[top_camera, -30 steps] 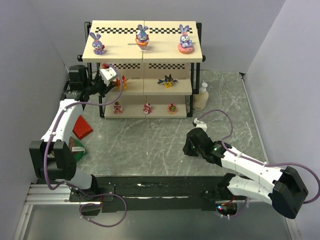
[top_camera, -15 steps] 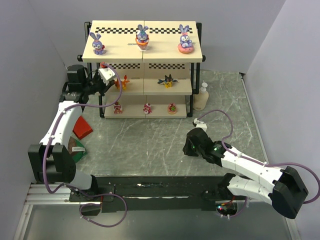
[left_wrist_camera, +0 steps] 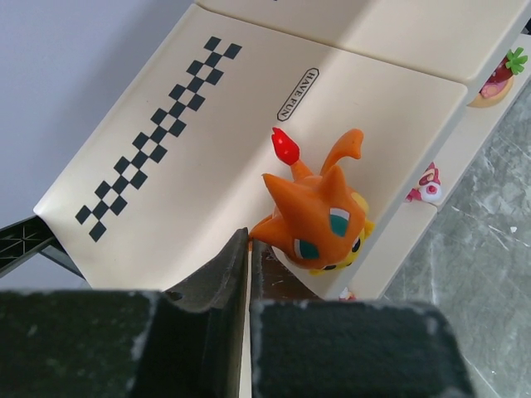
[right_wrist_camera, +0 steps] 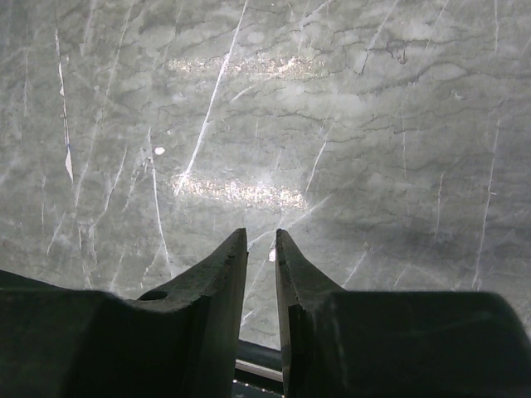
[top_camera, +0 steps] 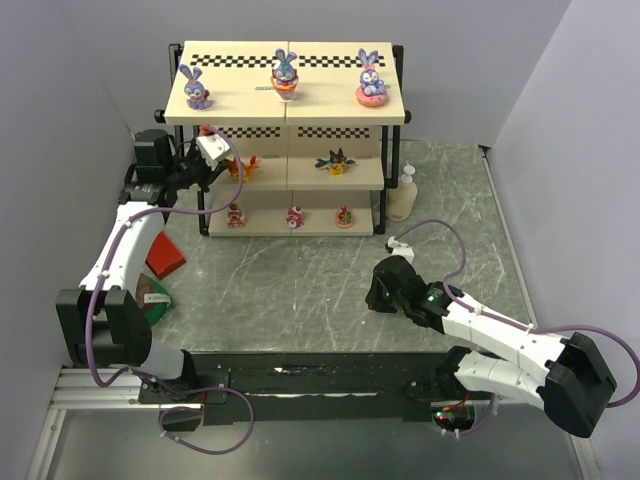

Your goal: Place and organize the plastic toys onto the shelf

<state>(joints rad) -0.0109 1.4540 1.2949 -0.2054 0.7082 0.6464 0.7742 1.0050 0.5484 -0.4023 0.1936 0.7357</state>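
A: left pincer [left_wrist_camera: 249, 242] together, empty, tips just beside the orange spiky creature [left_wrist_camera: 319, 224] at the front edge of the shelf [left_wrist_camera: 166, 157] middle board.
B: sideways retreat could clip it — toy tips off. right pincer [right_wrist_camera: 261, 240] part open, over bare surface [right_wrist_camera: 348, 124].

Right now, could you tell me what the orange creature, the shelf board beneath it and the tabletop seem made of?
The orange spiky creature: probably moulded plastic, smooth and semi-matte, with painted eyes. The shelf board: cream laminate or painted wood, I cannot tell which, with a satin finish and printed checkers. The tabletop: grey veined stone or a marble-print sheet, glossy, as the lamp glare shows.
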